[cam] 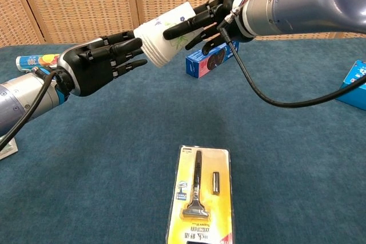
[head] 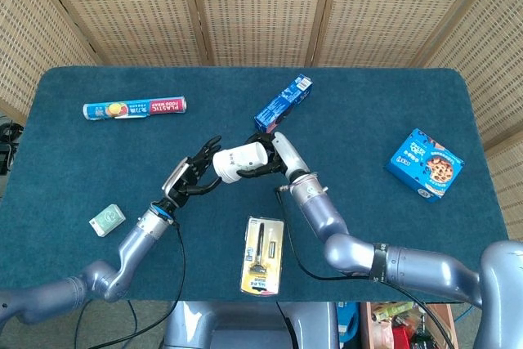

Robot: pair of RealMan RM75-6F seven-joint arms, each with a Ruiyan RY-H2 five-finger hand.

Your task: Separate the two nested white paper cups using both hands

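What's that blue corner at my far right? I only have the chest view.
Observer: A blue cookie box, lying flat near the right edge of the table.
Operator: And the pale thing cut off at my bottom left?
Observer: A small green and white packet, lying near the table's left edge.
Operator: Are the cups hanging right over the razor pack?
Observer: No. From above, the cups sit farther back than the razor pack, between it and the blue carton.
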